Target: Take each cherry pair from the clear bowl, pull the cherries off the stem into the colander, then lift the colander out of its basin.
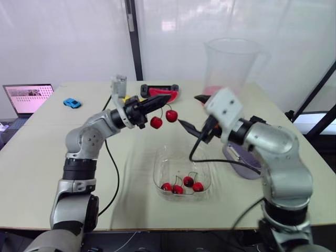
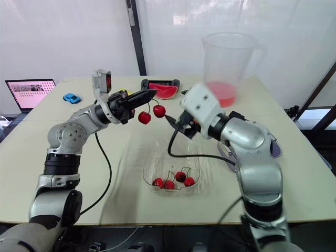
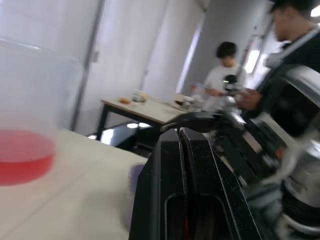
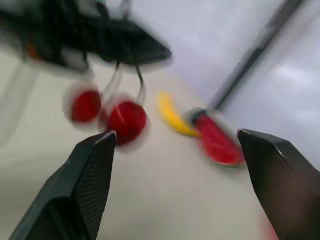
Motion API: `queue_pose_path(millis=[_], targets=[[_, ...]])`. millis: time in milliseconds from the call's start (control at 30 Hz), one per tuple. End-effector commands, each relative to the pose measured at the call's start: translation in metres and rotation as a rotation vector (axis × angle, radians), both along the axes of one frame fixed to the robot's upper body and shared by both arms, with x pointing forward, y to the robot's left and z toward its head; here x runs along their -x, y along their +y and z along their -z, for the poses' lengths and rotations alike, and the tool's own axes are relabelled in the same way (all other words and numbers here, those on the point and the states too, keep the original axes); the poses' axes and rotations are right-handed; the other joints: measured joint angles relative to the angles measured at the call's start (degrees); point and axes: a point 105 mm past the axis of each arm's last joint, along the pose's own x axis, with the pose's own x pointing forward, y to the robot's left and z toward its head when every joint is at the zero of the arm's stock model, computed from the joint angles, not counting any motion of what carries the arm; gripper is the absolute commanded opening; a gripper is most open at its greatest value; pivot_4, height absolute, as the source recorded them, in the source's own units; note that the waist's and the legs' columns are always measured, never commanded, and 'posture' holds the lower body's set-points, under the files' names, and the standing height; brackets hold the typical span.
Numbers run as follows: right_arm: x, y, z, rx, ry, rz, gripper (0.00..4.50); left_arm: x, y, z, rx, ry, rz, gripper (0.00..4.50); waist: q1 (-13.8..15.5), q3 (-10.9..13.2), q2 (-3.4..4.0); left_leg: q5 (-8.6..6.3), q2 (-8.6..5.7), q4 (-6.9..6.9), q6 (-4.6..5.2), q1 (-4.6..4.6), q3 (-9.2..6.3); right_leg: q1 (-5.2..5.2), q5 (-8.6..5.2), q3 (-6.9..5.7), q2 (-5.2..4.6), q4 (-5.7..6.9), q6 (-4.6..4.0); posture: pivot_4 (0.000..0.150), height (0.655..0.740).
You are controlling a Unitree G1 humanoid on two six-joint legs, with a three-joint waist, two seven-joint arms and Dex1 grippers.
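Open laptop [image 1: 27,98] at the table's far left edge, small blue toy car [image 1: 72,103] near it, left gripper [image 1: 165,97] pinching the stem of a red cherry pair [image 1: 156,122], cherries dangling in the air above the clear plastic bowl [image 1: 156,176], more red cherries [image 1: 182,185] inside, right gripper [image 4: 176,133] spread wide just beside the hanging pair.

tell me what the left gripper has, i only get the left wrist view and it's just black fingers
Observer: The left gripper is shut on the stem of a cherry pair, which hangs under its tips.
Operator: where's the right one
Observer: The right gripper is open, its tips close to the hanging pair.
Operator: any in the bowl
Observer: Four cherries lie in the clear bowl.
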Motion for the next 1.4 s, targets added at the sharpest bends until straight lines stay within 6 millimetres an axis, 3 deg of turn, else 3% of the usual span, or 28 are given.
queue_pose_path(millis=[33,267,533,633,700,1000,1100,1133,1400], targets=[[0.013,-0.001,-0.005,-0.050,0.106,-0.107,4.09,0.016,-0.001,-0.012,0.000,-0.041,0.091,0.00,0.0,0.0,-0.02,0.00,-0.01,0.00,0.00,0.00,-0.06,0.03,0.00,-0.05,-0.02,0.00,0.00,0.150,0.7400],[0.026,0.012,0.011,-0.087,0.341,-0.267,4.09,0.027,-0.004,-0.011,-0.035,-0.022,0.147,0.00,-0.6,0.0,-0.02,-0.06,-0.03,-0.05,0.10,0.01,-0.08,0.00,0.00,-0.05,-0.02,0.00,0.00,0.150,0.7400],[0.018,0.016,0.025,-0.111,0.400,-0.248,4.09,0.030,-0.005,-0.009,-0.050,-0.018,0.148,0.00,-0.6,0.0,-0.02,-0.05,-0.02,-0.06,0.08,0.01,-0.07,-0.02,0.00,-0.03,-0.03,0.01,0.00,0.150,0.7400],[0.015,0.016,0.023,-0.140,0.397,-0.239,3.26,0.031,-0.005,-0.007,-0.053,-0.017,0.142,0.00,-0.6,0.0,-0.02,-0.02,-0.02,-0.07,0.04,0.01,-0.06,-0.06,0.00,-0.01,-0.02,0.01,0.00,0.150,0.7400],[0.015,0.016,0.023,-0.144,0.395,-0.236,2.29,0.031,-0.005,-0.006,-0.055,-0.018,0.143,0.00,-0.6,0.0,-0.02,0.00,-0.01,-0.08,0.00,0.01,-0.06,-0.05,0.00,-0.01,-0.02,0.01,0.00,0.150,0.7400],[0.015,0.018,0.025,-0.155,0.402,-0.243,2.29,0.030,-0.005,-0.004,-0.058,-0.023,0.131,0.00,-0.6,0.0,-0.02,-0.01,-0.01,-0.08,0.01,0.02,-0.05,-0.05,0.00,-0.01,-0.03,0.01,0.00,0.150,0.7400],[0.015,0.017,0.026,-0.155,0.403,-0.235,1.50,0.030,-0.005,-0.004,-0.055,-0.026,0.127,0.00,-0.6,0.0,-0.02,-0.01,-0.01,-0.08,0.02,0.01,-0.05,-0.04,0.00,-0.01,-0.03,0.01,0.00,0.150,0.7400],[0.015,0.017,0.026,-0.150,0.402,-0.231,1.04,0.029,-0.005,-0.004,-0.054,-0.027,0.125,0.00,-0.6,0.0,-0.02,-0.02,-0.01,-0.08,0.03,0.01,-0.05,-0.04,0.00,-0.01,-0.03,0.01,0.00,0.150,0.7400],[0.012,0.015,0.031,-0.129,0.409,-0.210,1.04,0.028,-0.006,-0.004,-0.049,-0.033,0.119,0.00,-0.6,0.0,-0.02,-0.06,-0.01,-0.08,0.10,0.01,-0.04,-0.04,0.00,-0.01,-0.03,0.00,0.00,0.150,0.7400]])
